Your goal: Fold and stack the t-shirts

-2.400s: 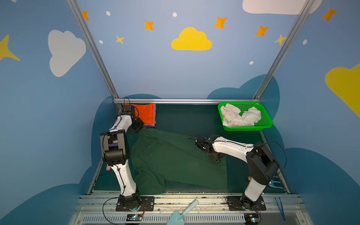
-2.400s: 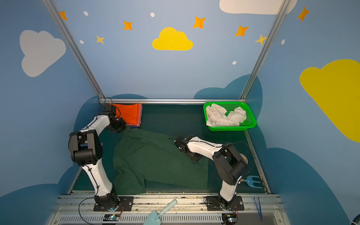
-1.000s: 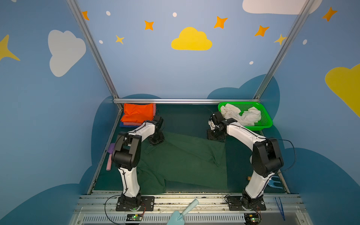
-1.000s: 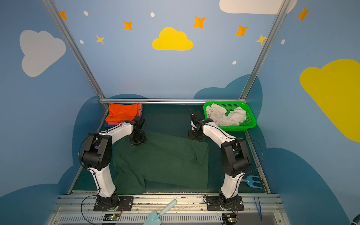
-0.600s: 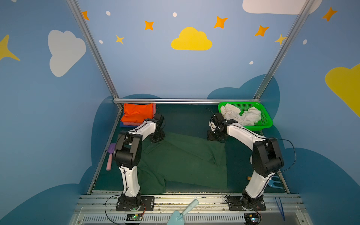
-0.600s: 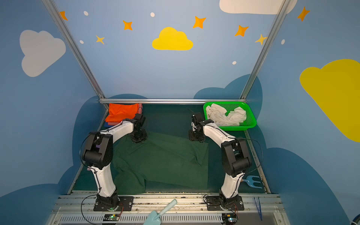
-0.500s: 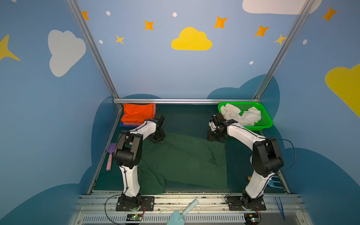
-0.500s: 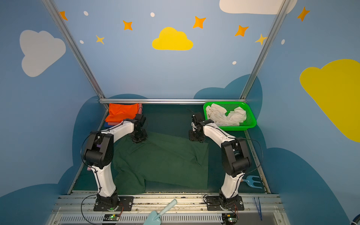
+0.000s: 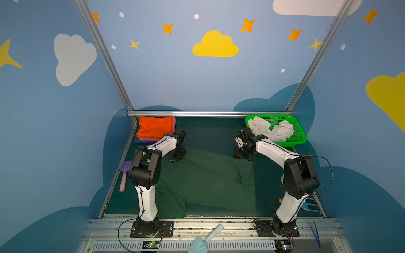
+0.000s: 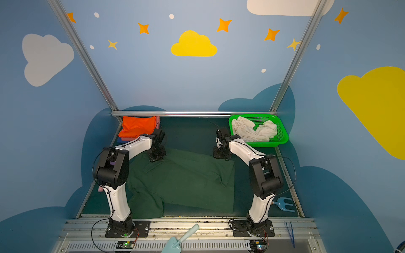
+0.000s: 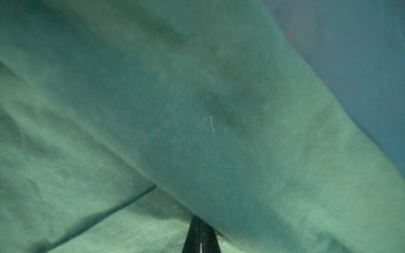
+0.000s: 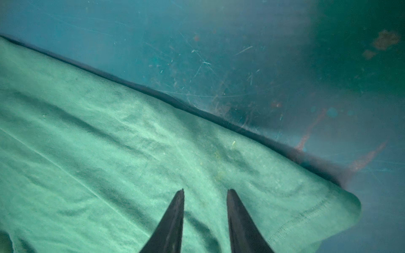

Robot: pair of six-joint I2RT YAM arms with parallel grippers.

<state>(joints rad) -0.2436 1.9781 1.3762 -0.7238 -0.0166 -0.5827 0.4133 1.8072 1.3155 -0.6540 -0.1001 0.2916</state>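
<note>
A dark green t-shirt [image 9: 208, 179] [image 10: 186, 181] lies spread and creased on the dark green mat. My left gripper [image 9: 176, 158] [image 11: 199, 219] is down at its far left corner, jaws shut with a fold of green cloth [image 11: 197, 109] draped over the tips. My right gripper [image 9: 242, 156] [image 12: 205, 191] stands on the far right corner, open, cloth [image 12: 109, 153] under its parted fingers. At the back left, an orange t-shirt [image 9: 154, 129] lies folded on top of a pink one [image 9: 151, 139] and a blue one [image 9: 140, 141]. A white t-shirt [image 9: 271, 130] lies crumpled in the basket.
The green mesh basket [image 9: 300, 135] stands at the back right, close to my right arm. A purple-and-pink toy spade [image 9: 125, 175] lies by the left rail, a blue toy fork [image 9: 308, 206] by the right arm's base, and a teal trowel [image 9: 205, 238] on the front rail.
Both arms came from the shirt's middle and left side to its far corners. In the last second my left jaws closed on the cloth; the right gripper stayed as it was.
</note>
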